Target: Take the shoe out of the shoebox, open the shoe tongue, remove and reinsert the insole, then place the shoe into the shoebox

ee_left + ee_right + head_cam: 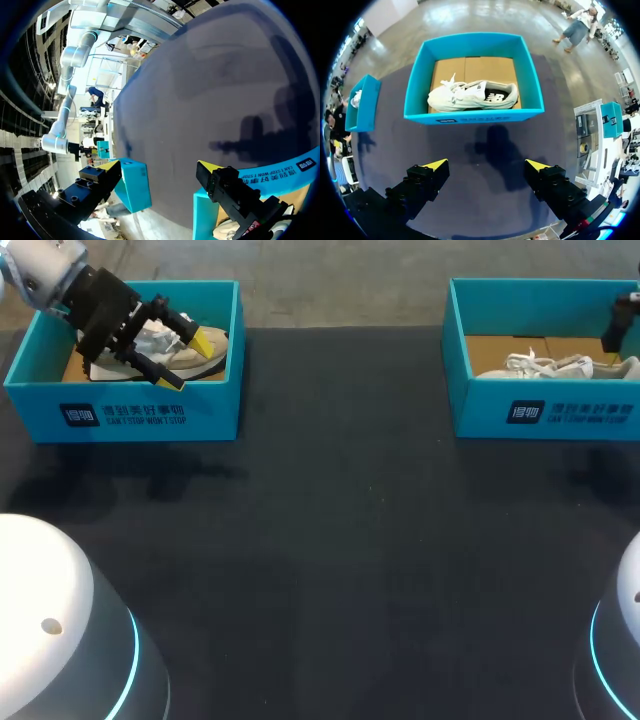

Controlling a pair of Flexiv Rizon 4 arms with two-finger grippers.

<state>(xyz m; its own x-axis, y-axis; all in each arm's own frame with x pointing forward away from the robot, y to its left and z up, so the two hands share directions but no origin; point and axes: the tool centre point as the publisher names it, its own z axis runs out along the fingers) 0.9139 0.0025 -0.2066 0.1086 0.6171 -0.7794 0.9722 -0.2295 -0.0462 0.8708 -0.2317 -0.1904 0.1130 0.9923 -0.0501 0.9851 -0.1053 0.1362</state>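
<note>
From above, we see a dark worktop (350, 540). A blue-green cardboard shoebox (150, 415) sits at its far left corner. A tan shoe (195, 358) with something white and crumpled on it lies inside. Our left pincer (188, 361) hangs right over this shoe, above the box walls. Its two yellow-tipped fingers are spread apart, one tip over the shoe and the other close to the front wall. They do not touch the shoe. A second blue-green shoebox (560, 415) sits at the far right corner with a white lace-up shoe (555, 365) in it. Only a dark bit of our right arm (625, 318) shows, above that box's right end.

From the left wrist, the left pincer (159, 166) is wide open and nothing is held between its fingers. A wall of the first shoebox (280, 172) curves under one finger. A small pale bit of the tan shoe (225, 231) peeks out below that finger.

From the right wrist, the right pincer (487, 164) is also spread wide and holds nothing. It hangs above the bare worktop, in front of the second shoebox (470, 119). The white lace-up shoe (470, 96) sits upright on the brown box floor, well ahead of the fingers and apart from them.
</note>
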